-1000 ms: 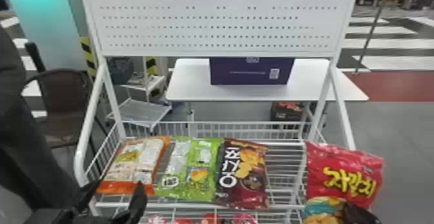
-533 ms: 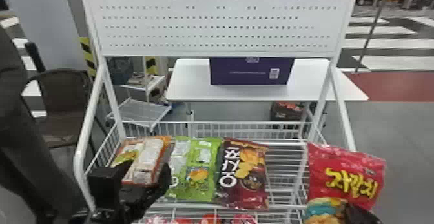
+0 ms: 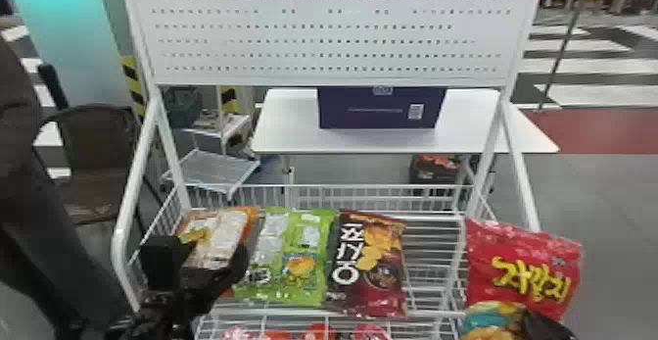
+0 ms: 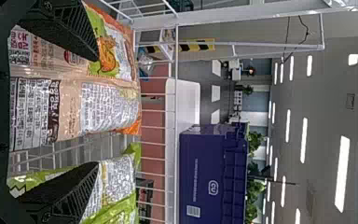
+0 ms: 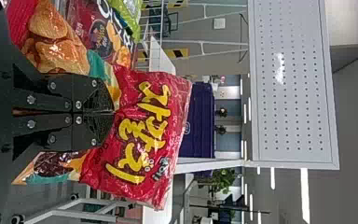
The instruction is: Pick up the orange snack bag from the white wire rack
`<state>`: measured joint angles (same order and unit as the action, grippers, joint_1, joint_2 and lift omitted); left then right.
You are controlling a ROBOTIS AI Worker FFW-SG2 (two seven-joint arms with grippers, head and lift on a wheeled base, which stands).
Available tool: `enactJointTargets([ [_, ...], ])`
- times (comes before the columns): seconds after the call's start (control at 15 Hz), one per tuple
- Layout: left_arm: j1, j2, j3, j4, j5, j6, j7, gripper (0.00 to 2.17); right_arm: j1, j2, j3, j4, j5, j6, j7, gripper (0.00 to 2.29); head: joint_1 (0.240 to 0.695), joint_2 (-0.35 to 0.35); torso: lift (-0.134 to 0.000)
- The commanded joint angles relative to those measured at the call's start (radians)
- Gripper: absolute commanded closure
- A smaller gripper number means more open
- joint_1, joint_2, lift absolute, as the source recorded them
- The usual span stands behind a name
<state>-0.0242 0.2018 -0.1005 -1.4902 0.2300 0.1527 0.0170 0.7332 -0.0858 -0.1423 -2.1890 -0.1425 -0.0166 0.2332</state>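
In the head view, an orange-and-cream plastic snack bag [image 3: 220,231] is laid at the left end of the white wire rack [image 3: 120,236], a green plastic snack bag [image 3: 274,251] and a dark brown one with chips printed on it being set further along the same rack. The black two-fingered left gripper [image 3: 210,251] is held before the rack's left end, over the orange bag. Beyond the rack's right end, a glossy red snack bag with yellow lettering [image 3: 519,265] is carried by the black right gripper [image 3: 541,323].

In the left wrist view, the fingers of the left gripper [image 4: 97,111] are spread wide, nothing being clasped; one is seen before the orange bag, the other before the green.

In the right wrist view, the red bag is pinched between the right gripper's closed fingers.
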Motion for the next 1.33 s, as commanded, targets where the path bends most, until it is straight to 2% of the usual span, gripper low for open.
enactJointTargets([
  [0.0,-0.01,0.002,0.004,0.019,0.0,0.0,0.0,0.26,0.0,0.001,0.0,0.0,0.0,0.001,0.0,2.22,0.499,0.0,0.0],
  [0.07,-0.01,0.002,0.004,0.019,0.0,0.0,0.001,0.53,-0.001,-0.002,0.0,0.002,-0.002,0.001,0.002,2.22,0.499,0.0,0.0],
  [0.13,-0.01,0.002,0.004,0.019,0.0,0.0,0.003,0.89,-0.001,-0.002,0.0,0.002,-0.002,0.001,0.002,2.22,0.499,0.0,0.0],
  [0.27,-0.008,0.002,0.004,0.019,0.002,0.003,0.011,1.74,-0.001,-0.002,0.0,0.002,-0.003,0.001,0.002,2.22,0.499,0.0,0.0],
  [0.4,-0.005,0.002,0.005,0.018,0.0,0.012,0.003,1.8,-0.001,-0.002,0.0,0.002,-0.005,0.001,0.002,2.22,0.499,0.0,0.0],
  [0.47,-0.003,0.002,0.007,0.018,-0.001,0.012,0.003,1.91,-0.001,-0.002,0.0,0.002,-0.015,0.001,0.005,2.22,0.499,0.0,0.0],
  [0.73,-0.003,0.002,0.013,0.013,-0.001,0.018,-0.002,1.92,-0.003,0.0,-0.002,0.0,-0.02,0.001,0.006,2.22,0.499,0.0,0.0],
  [0.87,0.012,0.002,0.016,-0.015,-0.001,0.009,0.011,2.0,-0.005,0.0,-0.003,0.0,-0.02,0.001,0.006,2.22,0.499,0.0,0.0],
  [1.13,0.158,0.008,0.071,-0.251,0.011,-0.003,0.034,2.0,-0.009,0.0,-0.005,0.002,-0.02,0.001,0.006,2.22,0.499,0.0,0.0],
  [1.27,0.267,0.007,0.105,-0.374,0.017,-0.006,0.008,2.0,-0.012,0.0,-0.003,0.002,-0.02,0.004,0.006,2.22,0.499,0.0,0.0],
])
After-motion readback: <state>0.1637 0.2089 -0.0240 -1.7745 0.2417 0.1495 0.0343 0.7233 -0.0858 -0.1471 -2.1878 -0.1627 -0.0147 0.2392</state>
